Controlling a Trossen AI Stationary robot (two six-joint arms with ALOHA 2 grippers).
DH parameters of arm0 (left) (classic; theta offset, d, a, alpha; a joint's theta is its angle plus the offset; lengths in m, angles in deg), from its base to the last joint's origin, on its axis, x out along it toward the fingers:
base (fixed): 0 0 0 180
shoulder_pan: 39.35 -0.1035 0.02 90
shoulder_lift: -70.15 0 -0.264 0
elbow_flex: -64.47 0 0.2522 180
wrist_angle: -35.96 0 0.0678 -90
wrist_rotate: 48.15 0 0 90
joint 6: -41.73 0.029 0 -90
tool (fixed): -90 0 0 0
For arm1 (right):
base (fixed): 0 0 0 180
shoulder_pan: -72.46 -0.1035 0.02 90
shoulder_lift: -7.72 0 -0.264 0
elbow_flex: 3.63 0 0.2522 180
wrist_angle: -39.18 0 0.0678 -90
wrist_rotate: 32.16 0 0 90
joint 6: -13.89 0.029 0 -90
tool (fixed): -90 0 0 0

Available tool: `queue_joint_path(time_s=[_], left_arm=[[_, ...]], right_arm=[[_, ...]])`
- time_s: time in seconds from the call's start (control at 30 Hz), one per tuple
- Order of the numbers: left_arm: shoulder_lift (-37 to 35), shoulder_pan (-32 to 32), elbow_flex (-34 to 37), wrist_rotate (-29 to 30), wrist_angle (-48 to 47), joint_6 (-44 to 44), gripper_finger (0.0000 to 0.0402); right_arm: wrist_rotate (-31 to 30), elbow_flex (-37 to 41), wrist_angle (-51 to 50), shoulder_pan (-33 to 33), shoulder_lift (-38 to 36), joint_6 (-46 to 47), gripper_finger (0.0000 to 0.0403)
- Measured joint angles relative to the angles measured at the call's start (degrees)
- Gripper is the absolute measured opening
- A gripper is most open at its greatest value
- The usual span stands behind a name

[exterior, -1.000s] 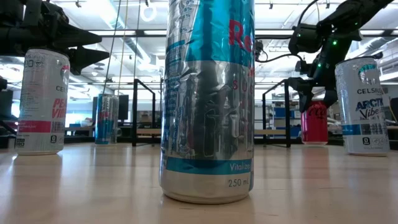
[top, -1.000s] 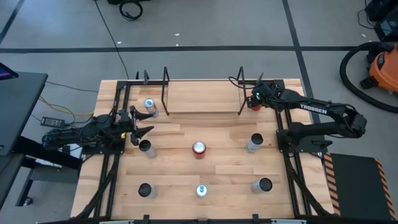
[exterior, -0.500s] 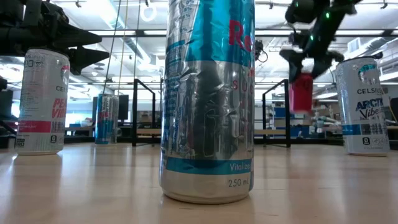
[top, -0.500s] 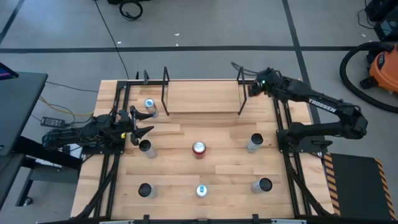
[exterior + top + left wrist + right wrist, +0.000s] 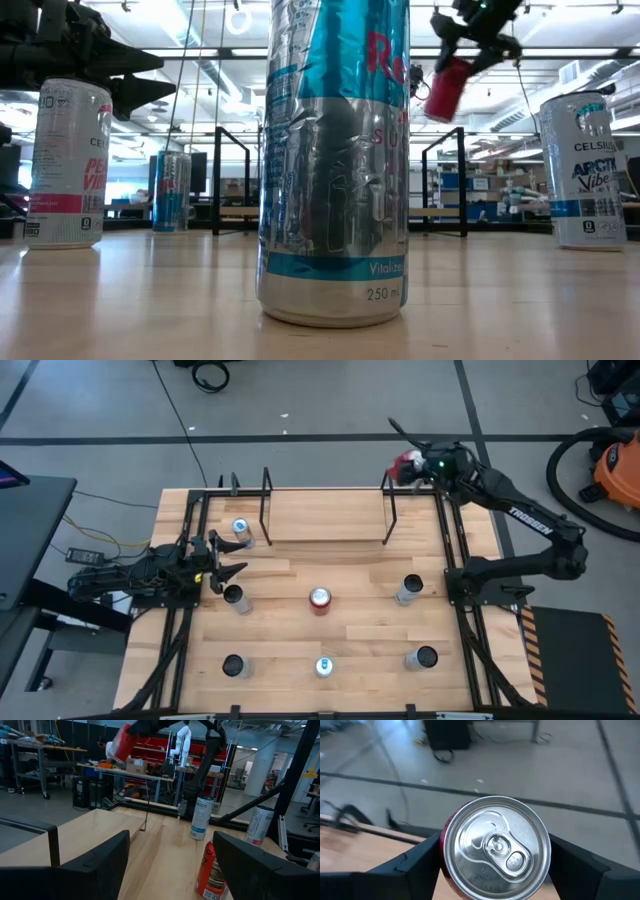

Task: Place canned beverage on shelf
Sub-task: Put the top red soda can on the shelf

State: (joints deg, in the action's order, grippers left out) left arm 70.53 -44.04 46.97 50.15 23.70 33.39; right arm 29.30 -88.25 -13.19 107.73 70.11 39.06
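A red can [image 5: 446, 88] hangs tilted in my right gripper [image 5: 418, 464], high above the far right corner of the shelf. It also shows in the left wrist view [image 5: 121, 743], and its silver top [image 5: 496, 847] faces the right wrist camera. The shelf is a pale board [image 5: 325, 515] between two black wire frames [image 5: 388, 510], standing at the table's far edge. My left gripper [image 5: 226, 570] is open and empty at the table's left, between a blue-topped can [image 5: 240, 530] and a dark-topped can [image 5: 235, 597]. My right gripper pinches the red can between its two fingers [image 5: 415, 865], one on each side of the can's wall [image 5: 445, 876] below the top rim. The fingers come from above the can's top, slanting from the table's right. The can is lifted clear and tilted, its top toward the arm.
Several more cans stand upright on the tabletop: a silver-topped red one at the middle [image 5: 320, 599], one at the right [image 5: 408, 589], and three along the near edge [image 5: 233, 665] [image 5: 324, 666] [image 5: 422, 657]. Black arm rails run down both table sides.
My right gripper has lifted the red can off the table beside the shelf's right frame, carrying it up and toward the far edge. The can stood upright on the table then and now hangs tilted, high and clear. The left arm has kept still.
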Motion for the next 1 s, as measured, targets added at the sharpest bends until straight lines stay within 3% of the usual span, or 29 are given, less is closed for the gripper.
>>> queue_joint_path(time_s=[0.37,1.0], left_arm=[[0.0,0.0,0.0,0.0,-1.2,0.0,0.0288],[0.0,0.0,0.0,0.0,-3.5,0.0,0.0288]], right_arm=[[4.4,-0.5,10.3,0.3,10.4,-1.4,0.0314],[11.2,-0.5,10.9,0.2,23.1,-1.4,0.0314]])
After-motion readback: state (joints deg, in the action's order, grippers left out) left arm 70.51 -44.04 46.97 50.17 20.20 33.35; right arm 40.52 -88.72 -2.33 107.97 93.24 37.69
